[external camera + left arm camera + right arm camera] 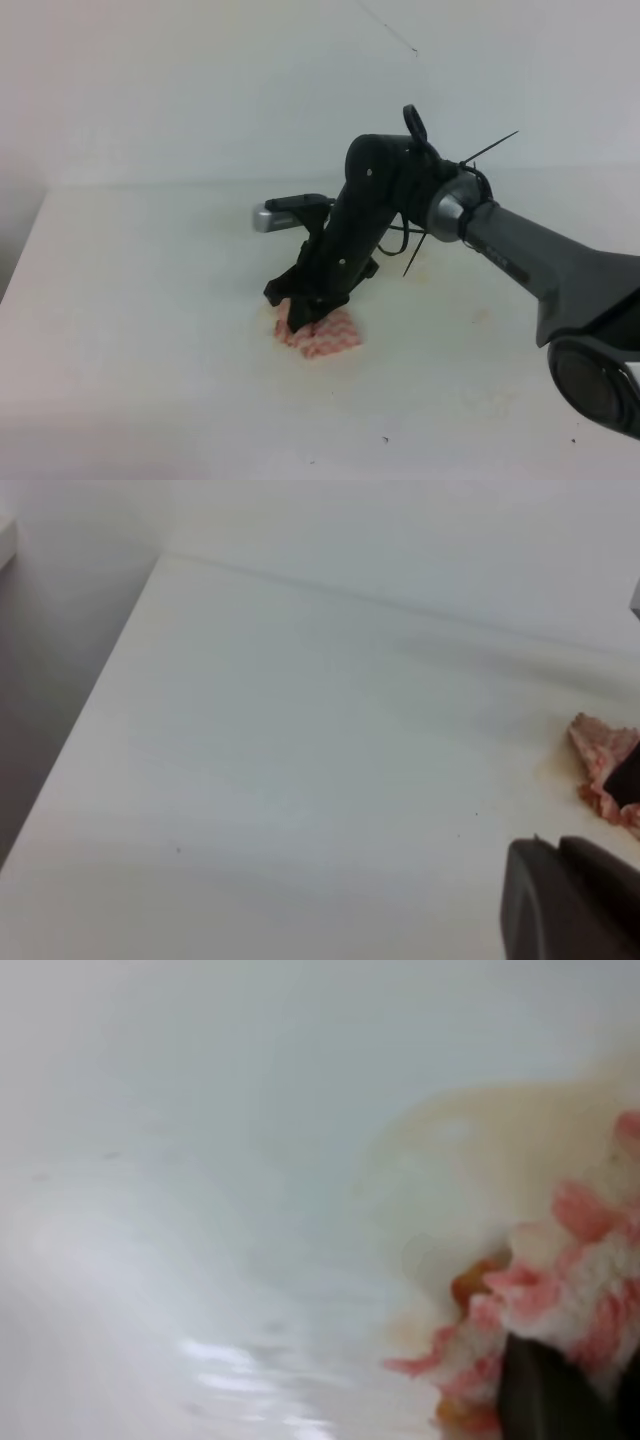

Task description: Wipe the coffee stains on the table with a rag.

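We have the right gripper [305, 318] pressed down at the lower middle of the high view, its jaws closed on the rag [322, 334], which lies bunched on the table [140, 300] just below and right of the fingertips. Our main worry is smearing: in the right wrist view the coffee stains [470, 1160] show as a pale yellowish film spreading up and left of the cloth, with an amber wet patch at the fabric's edge, so a soaked rag may well drag liquid outward instead of lifting it. A second risk is the thin cloth slipping from the pinch or rolling under the fingers, leaving hard fingertips scraping the bare surface. The rag looks soft, crumpled and absorbent, its red-and-white zigzag darkened where wet; the table is flat, smooth, white and slightly glossy, with a few tiny dark specks. The left gripper [570, 900] shows only as a dark blurred shape at the lower right of its own view, and we cannot tell how its jaws stand.
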`<action>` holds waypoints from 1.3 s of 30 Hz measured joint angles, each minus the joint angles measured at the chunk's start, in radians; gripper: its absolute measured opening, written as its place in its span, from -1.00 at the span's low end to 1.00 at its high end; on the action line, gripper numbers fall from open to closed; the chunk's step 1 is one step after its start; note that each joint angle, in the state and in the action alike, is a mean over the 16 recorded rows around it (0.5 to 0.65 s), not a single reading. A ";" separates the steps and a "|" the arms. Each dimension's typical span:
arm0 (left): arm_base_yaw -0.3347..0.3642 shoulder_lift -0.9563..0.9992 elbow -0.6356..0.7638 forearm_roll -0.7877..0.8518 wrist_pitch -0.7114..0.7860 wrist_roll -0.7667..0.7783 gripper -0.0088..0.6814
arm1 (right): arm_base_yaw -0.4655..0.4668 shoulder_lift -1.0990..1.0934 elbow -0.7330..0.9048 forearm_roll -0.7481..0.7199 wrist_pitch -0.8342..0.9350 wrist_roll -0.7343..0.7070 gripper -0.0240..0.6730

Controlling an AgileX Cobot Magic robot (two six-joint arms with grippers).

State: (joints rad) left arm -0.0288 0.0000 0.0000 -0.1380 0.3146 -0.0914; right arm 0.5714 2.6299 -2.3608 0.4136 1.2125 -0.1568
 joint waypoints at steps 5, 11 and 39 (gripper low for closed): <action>0.000 0.000 0.000 0.000 0.000 0.000 -0.98 | 0.038 0.005 -0.012 0.014 0.001 -0.003 -0.93; 0.000 0.000 0.000 0.000 0.000 0.000 -0.98 | 0.034 0.010 -0.035 0.000 0.004 0.006 -0.93; 0.000 0.000 0.000 0.000 0.000 0.000 -0.98 | -0.412 -0.104 -0.051 -0.091 0.004 0.045 -0.92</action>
State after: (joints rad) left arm -0.0288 0.0000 0.0000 -0.1380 0.3146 -0.0914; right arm 0.1598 2.5264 -2.4122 0.3226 1.2168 -0.1114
